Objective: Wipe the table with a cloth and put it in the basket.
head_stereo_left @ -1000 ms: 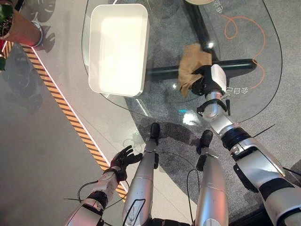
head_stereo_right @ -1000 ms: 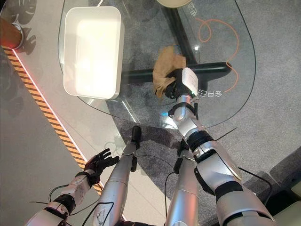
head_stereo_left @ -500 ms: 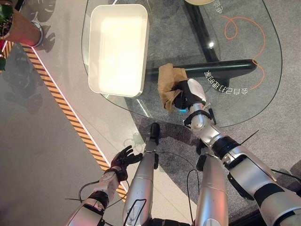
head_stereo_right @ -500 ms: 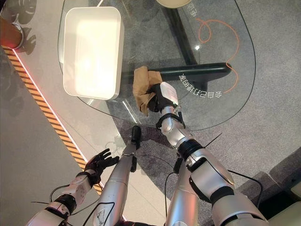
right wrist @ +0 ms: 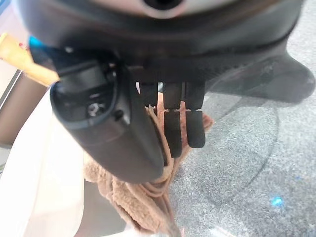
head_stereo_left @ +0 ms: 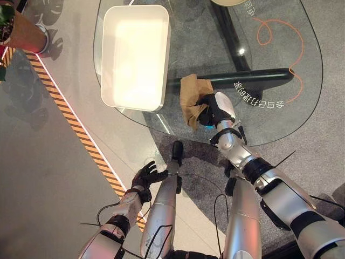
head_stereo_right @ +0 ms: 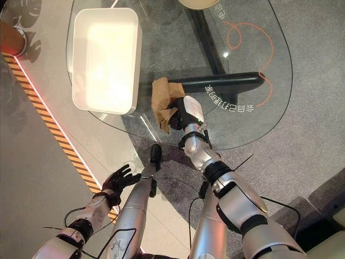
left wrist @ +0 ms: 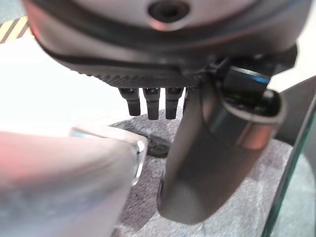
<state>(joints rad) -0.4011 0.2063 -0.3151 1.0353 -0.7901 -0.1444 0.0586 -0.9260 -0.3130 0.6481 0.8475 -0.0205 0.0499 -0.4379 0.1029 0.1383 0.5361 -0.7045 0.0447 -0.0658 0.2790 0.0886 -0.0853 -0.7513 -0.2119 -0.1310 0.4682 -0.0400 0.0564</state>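
Striped floor tape (head_stereo_left: 70, 121): orange and black, runs diagonally across the floor on the left, where the pale strip meets the darker grey surface.

Left hand (head_stereo_left: 148, 175): low, over the floor below the worktop's near edge, well apart from the cloth; fingers spread and relaxed, holding nothing.

Basket (head_stereo_left: 108, 59): white, rectangular, shallow-walled; stands on the left part of the worktop, long side running away from the robot; inside bare and brightly lit.

Worktop (head_stereo_left: 307, 81): clear glass with rounded outline; a dark base bar (head_stereo_left: 259, 78) and grey carpet show through it.

Cloth (head_stereo_left: 191, 97): tan, crumpled; lies on the glass near the near edge, just right of the basket's near corner, not touching the basket as far as can be seen.

Right hand (head_stereo_left: 215, 108): rests on the right side of the cloth, fingers (right wrist: 173, 133) curled closed, gripping the folds against the thumb.

Orange line (head_stereo_left: 269, 32): printed in loops on the glass at the far right, well apart from the cloth.
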